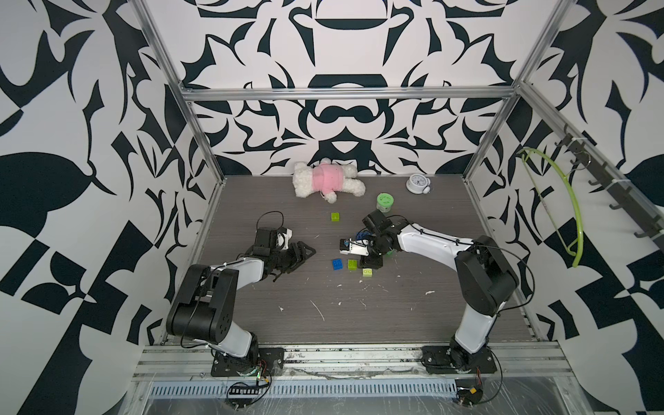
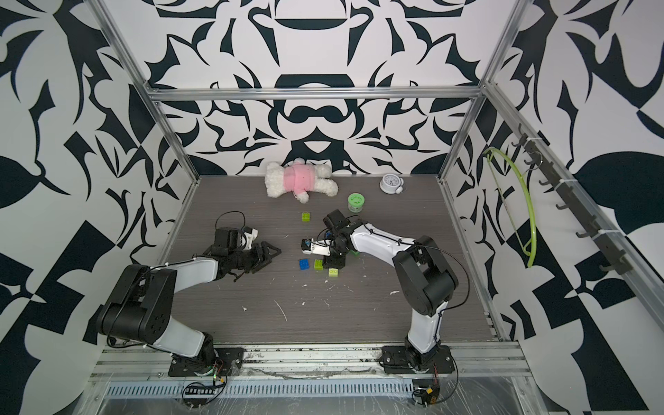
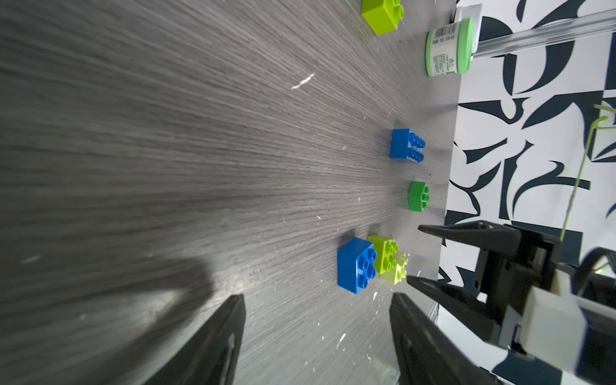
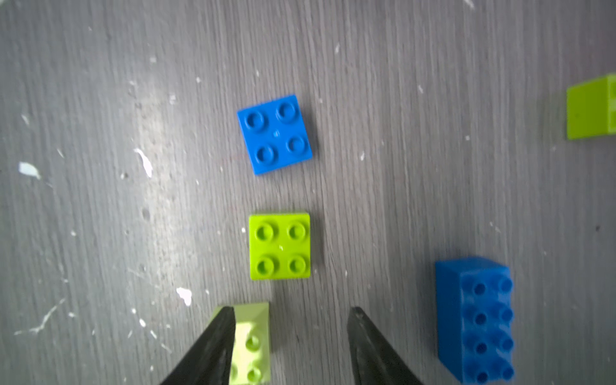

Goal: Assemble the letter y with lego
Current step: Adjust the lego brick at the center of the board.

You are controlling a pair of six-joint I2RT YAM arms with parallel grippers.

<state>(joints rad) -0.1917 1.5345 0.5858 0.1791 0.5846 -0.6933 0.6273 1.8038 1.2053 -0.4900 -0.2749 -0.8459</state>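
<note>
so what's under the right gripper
The right gripper hangs open over bare table, with the pale yellow brick by one finger; that finger covers part of the brick.

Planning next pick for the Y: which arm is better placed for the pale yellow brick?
Right, likely: the right hand hangs open over the pale yellow brick, one finger beside it; the left hand sits well away.

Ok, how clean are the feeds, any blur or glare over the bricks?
Right wrist view: soft throughout, the wide blue brick and pale yellow brick smeared, glare on the table beside the small blue brick. Left wrist view: near table grain streaked, bricks fairly crisp, a dark shadow on the table. Both top views: evenly lit, sharp, bricks tiny.
</note>
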